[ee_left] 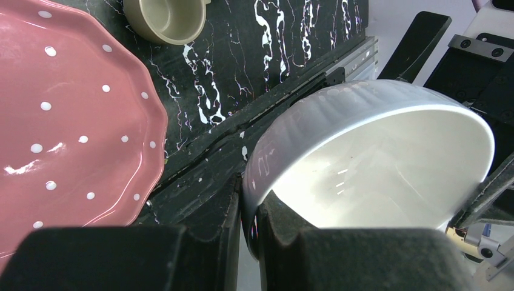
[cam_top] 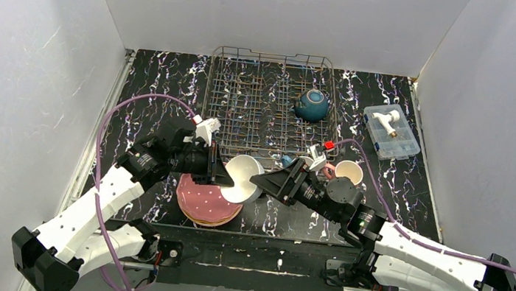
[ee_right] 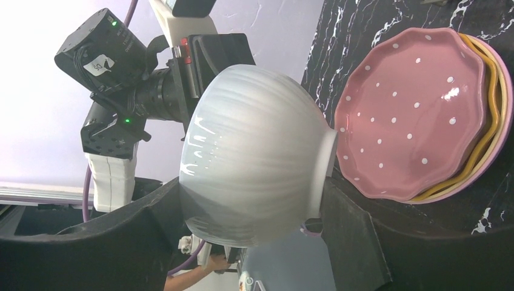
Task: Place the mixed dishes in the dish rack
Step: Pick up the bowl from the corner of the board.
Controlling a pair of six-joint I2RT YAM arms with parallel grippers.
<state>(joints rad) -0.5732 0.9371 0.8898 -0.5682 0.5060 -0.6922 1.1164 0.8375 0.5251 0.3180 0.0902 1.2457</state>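
White ribbed bowl (cam_top: 244, 177), seen from above, hangs just in front of the dish rack (cam_top: 245, 107), over the stacked dotted plates (cam_top: 207, 202). Left wrist: my left gripper (ee_left: 248, 212) pinches the bowl's rim, jaws nearly closed. Right wrist: the right gripper (ee_right: 251, 209) straddles the bowl's body, jaws wide; I cannot tell whether they bear on it. If the left lets go before that hold is firm, I judge the bowl drops onto the plates.

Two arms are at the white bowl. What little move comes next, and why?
Probably the left end effector should open and let go of the rim: the right one's fingers straddle the bowl, though whether they bear on it I cannot tell, while the left end effector pinches the rim, so this looks like a handover.
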